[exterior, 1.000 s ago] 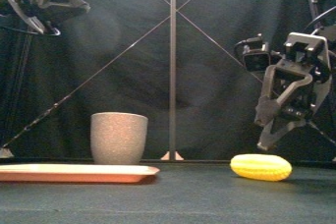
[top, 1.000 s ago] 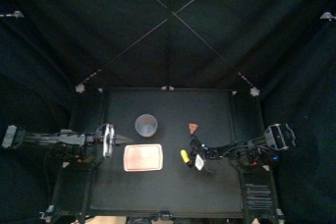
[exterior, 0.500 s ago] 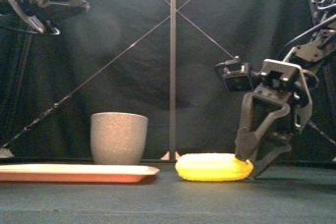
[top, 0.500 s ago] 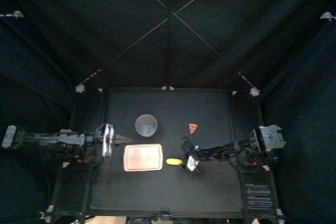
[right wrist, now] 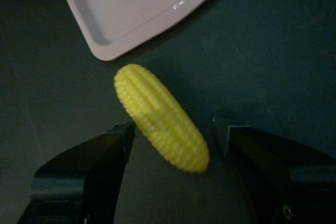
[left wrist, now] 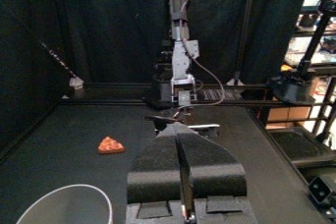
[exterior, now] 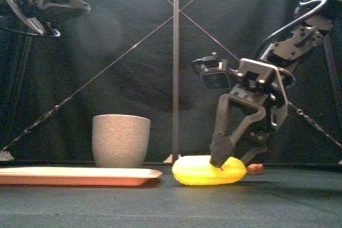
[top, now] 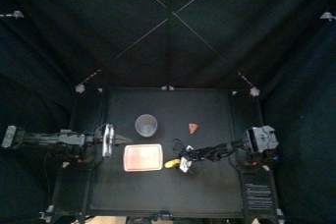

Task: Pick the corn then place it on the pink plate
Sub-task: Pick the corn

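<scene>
A: Right side, quick. What were the jaws doing?
B: The right gripper (exterior: 233,160) (right wrist: 174,128) was down at the black table (top: 210,194), jaws wide open, one on each side of the yellow toy corn cob (exterior: 210,171) (right wrist: 160,118). One jaw looked to be touching the cob and the other had a gap. Nothing was clamped.
A: And the corn itself?
B: It lay on the table between those jaws, running lengthwise through the gap. Its far end poked out ahead of the jaw tips.
A: The plate?
B: The flat pink tray (exterior: 74,175) (right wrist: 144,2) sat just past the jaw tips, its corner near the cob's far end and not touching it. The tray was bare.
A: Anything else?
B: A tall grey speckled cup (exterior: 120,139) (left wrist: 66,203) stood beyond the tray, well apart from the right jaws. A small orange wedge-shaped toy (top: 195,128) (left wrist: 110,145) lay behind them.
A: Left arm?
B: The left gripper (left wrist: 184,130) (top: 105,141) rested off at its own side. Its jaws were pressed together, holding nothing, with the cup low beside them.
</scene>
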{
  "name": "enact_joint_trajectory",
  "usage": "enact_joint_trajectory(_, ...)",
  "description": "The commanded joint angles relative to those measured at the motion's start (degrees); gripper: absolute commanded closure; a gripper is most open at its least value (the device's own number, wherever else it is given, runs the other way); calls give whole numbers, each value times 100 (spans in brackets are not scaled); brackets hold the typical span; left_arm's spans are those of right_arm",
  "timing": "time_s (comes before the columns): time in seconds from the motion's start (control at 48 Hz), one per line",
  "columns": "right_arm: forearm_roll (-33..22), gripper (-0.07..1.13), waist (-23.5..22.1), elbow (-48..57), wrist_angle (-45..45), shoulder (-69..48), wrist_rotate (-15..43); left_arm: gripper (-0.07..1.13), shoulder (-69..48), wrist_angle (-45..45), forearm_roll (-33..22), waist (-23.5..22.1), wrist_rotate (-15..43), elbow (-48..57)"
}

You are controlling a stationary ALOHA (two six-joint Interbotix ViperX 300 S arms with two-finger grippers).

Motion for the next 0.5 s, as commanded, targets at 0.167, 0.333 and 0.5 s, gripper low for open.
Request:
enact_joint_trajectory(0.167, -299, 9, 35, -554, 624, 185, 44, 108, 0, -26, 0, 9, 0, -88)
enact_joint_trajectory(0.333, -325, 23, 88, -686, 870, 299, 44, 108, 0, -26, 0, 9, 0, -88)
enact_joint_trajectory(0.5, -334, 48, 70, -773, 896, 272, 44, 108, 0, -26, 0, 9, 0, -88)
